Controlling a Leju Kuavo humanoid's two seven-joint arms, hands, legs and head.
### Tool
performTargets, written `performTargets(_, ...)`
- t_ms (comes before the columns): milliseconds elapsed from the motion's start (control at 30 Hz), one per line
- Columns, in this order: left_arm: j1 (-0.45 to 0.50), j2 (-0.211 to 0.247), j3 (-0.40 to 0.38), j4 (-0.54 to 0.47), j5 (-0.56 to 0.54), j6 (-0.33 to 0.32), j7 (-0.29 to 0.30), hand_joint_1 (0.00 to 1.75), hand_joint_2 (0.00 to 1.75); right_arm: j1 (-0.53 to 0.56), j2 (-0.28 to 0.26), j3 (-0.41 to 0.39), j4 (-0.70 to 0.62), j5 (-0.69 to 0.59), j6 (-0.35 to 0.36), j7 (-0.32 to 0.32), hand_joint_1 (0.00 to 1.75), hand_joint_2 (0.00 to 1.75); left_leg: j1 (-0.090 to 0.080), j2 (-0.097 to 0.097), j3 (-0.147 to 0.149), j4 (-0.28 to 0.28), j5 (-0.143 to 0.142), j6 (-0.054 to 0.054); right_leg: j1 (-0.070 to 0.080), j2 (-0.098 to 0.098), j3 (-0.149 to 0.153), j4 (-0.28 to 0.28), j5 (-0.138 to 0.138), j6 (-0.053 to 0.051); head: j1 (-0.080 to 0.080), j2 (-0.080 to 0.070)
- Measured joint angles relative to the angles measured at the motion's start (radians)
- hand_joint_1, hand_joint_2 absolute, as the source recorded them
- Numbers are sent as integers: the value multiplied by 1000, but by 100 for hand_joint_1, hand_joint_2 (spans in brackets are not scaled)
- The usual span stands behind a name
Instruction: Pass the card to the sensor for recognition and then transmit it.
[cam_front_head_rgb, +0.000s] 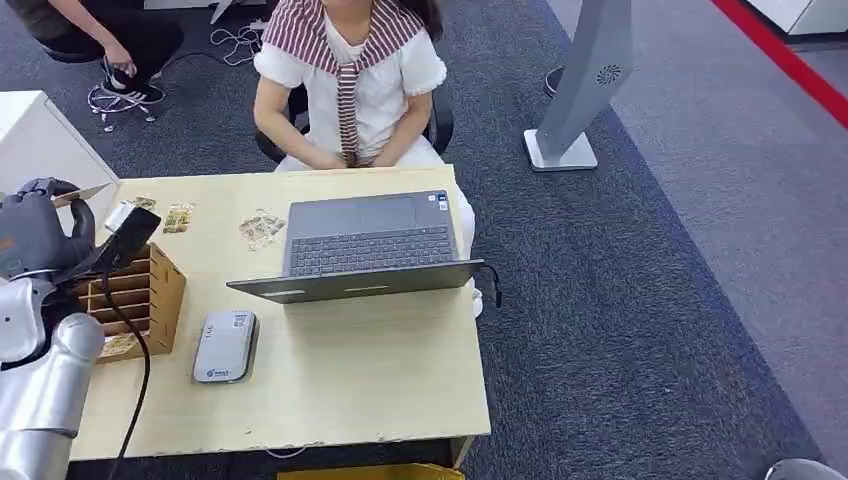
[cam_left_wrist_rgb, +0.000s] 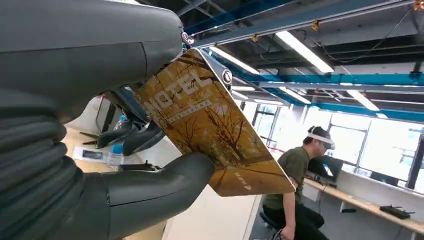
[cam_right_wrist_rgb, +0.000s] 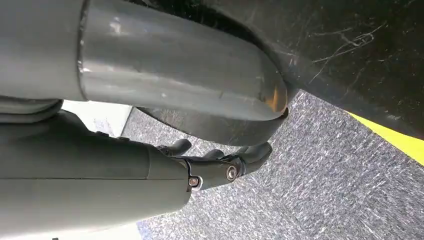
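Left hand (cam_front_head_rgb: 40, 225) pinches the card (cam_front_head_rgb: 82, 194): in your left wrist view the thick grey thumb (cam_left_wrist_rgb: 165, 185) presses on the card's (cam_left_wrist_rgb: 215, 132) printed face and the darker fingers (cam_left_wrist_rgb: 130, 135) back it from behind, so the card stands up out of the grip with most of its length free beyond the thumb. From the head view you see that hand raised at the far-left corner of the table (cam_front_head_rgb: 380, 370), just beyond the wooden slotted box (cam_front_head_rgb: 135, 295), with the card showing as a thin pale edge poking from the top of the fist toward the person (cam_front_head_rgb: 350, 80) seated across the table. Card face: golden-brown picture of bare autumn trees, the word HOTEL in large pale letters near the gripped end, a smaller line of text beneath it that you cannot read, rounded corners, a glossy sheen. The grey card reader (cam_front_head_rgb: 225, 346) lies flat on the table, beside the wooden box and in front of the open laptop (cam_front_head_rgb: 365, 245); card and reader are well apart. More cards (cam_front_head_rgb: 262, 228) lie loose on the table between box and laptop. Right hand (cam_right_wrist_rgb: 220, 162): your right wrist view shows its dark fingers curled in with nothing in them, over grey carpet.
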Motion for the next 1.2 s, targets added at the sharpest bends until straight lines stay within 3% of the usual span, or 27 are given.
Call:
performTargets(267,96,-37,-88,-112,-43,-43,38,175,175,0,0,-3,0,-2,-4,-2,0,0,0,1,0,0,0,0,0,0,0,0,0,0,0,0)
performTargets(500,137,-38,-133,-121,-64,-205,88,175,175,0,3,-10,0,0,-10,3,0,0,0,0,0,0,0,0,0,0,0,0,0,0,0,0)
performTargets(667,149,-40,-173,-120,-70,-277,116,175,175,1,3,-17,0,0,-14,3,0,0,0,0,0,0,0,0,0,0,0,0,0,0,0,0)
performTargets(867,155,-40,-196,-121,-70,-295,134,175,175,1,3,-20,0,0,-17,4,0,0,0,-1,-1,0,0,0,0,-1,0,0,0,0,0,0)
performTargets(1200,245,-38,-196,-172,-60,-253,136,175,175,1,5,-33,0,0,-20,4,0,0,0,-2,-1,0,0,1,0,-3,0,-1,-1,1,0,0)
